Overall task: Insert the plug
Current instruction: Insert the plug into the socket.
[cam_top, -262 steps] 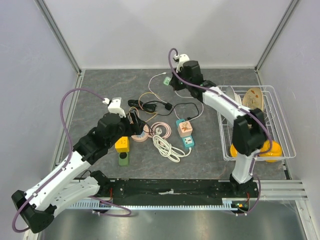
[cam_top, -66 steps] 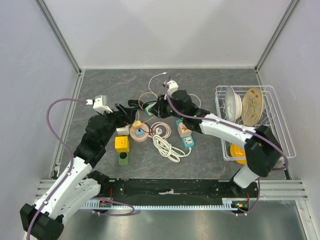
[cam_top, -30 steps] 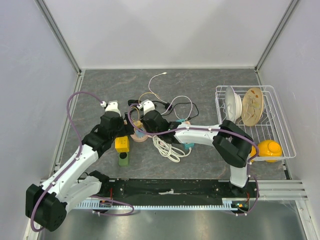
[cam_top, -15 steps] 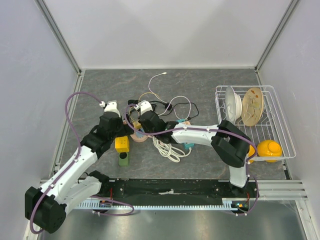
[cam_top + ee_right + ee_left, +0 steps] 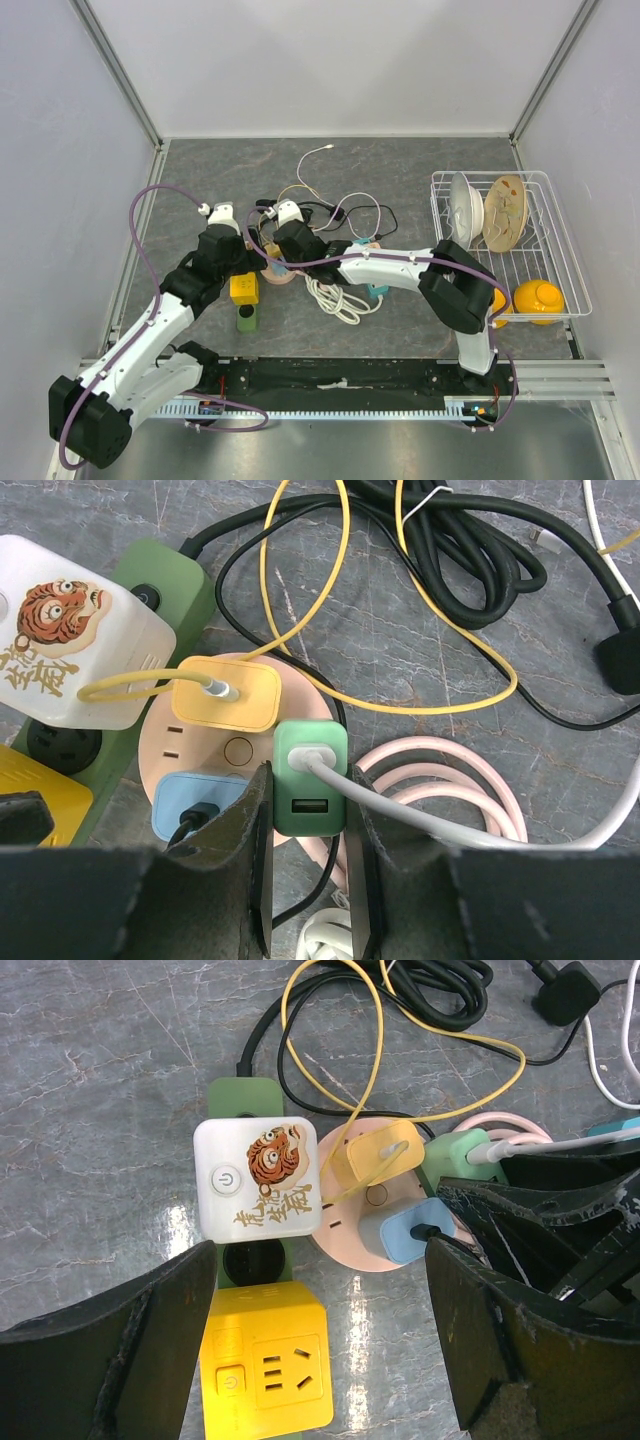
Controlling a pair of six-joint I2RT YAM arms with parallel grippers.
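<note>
A green USB plug (image 5: 311, 778) with a white cable stands at the right rim of the round pink socket (image 5: 165, 742). I cannot tell whether it is seated. My right gripper (image 5: 310, 810) is shut on its two sides. A yellow plug (image 5: 225, 692) and a blue plug (image 5: 195, 805) sit in the same socket. My left gripper (image 5: 320, 1350) is open and empty. It hovers over the yellow cube socket (image 5: 265, 1370), just left of the pink socket (image 5: 375, 1195). In the top view both grippers, left (image 5: 240, 262) and right (image 5: 280, 255), meet at the pink socket (image 5: 280, 274).
A white tiger cube socket (image 5: 255, 1180) sits on a green strip (image 5: 245, 1095). Black and yellow cables (image 5: 440, 550) tangle behind the socket, and a pink cable coil (image 5: 470, 780) lies to its right. A white cable coil (image 5: 335, 295) and a wire dish rack (image 5: 575, 290) are on the right.
My right arm has swung from the back of the table to the pink socket with the green plug, edging left in the last half second. My left gripper has stayed by the yellow cube.
</note>
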